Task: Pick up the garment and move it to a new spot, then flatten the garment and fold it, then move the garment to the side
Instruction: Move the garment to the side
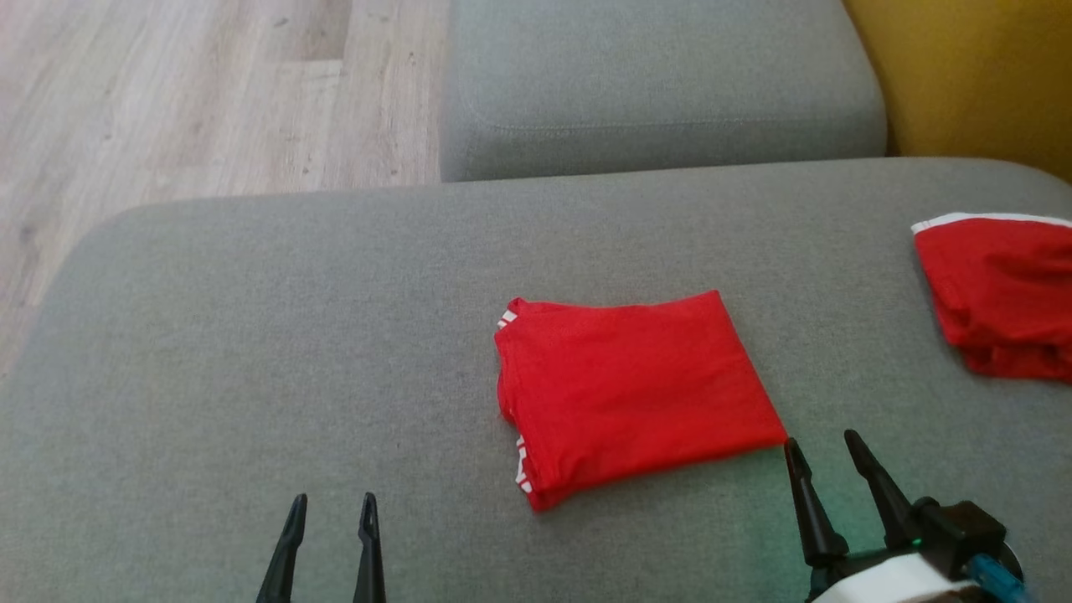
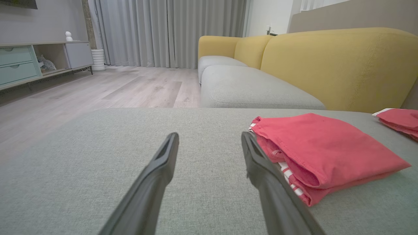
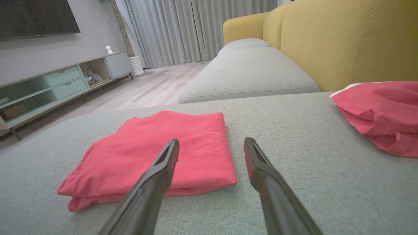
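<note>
Red and folded into a compact rectangle, the garment (image 1: 636,394) lies flat on the grey cushion (image 1: 251,352), just ahead of the right gripper (image 1: 821,440) and slightly to its left. White-striped trim shows at the layered edge that faces the left gripper (image 1: 334,499). The right gripper's jaws stand apart and grasp nothing; its left fingertip sits just beside the garment's near corner, and whether it touches the cloth cannot be told. In the right wrist view that finger crosses in front of the folded stack while the other points at bare cushion. The left gripper is likewise spread wide and empty, with the garment ahead and to its right, near but apart in the head view; in its own wrist view its right finger overlaps the striped edge. A second garment (image 1: 1001,297), also red with a white hem, lies rumpled ahead and well to the right of the right gripper, apart from the folded one. Beyond both grippers a further seat (image 1: 662,84) of the same grey meets a yellow backrest (image 1: 971,75). Pale wood floor (image 1: 193,100) stretches ahead and left of the left gripper toward grey curtains (image 2: 169,32) and a low cabinet (image 2: 19,65).
</note>
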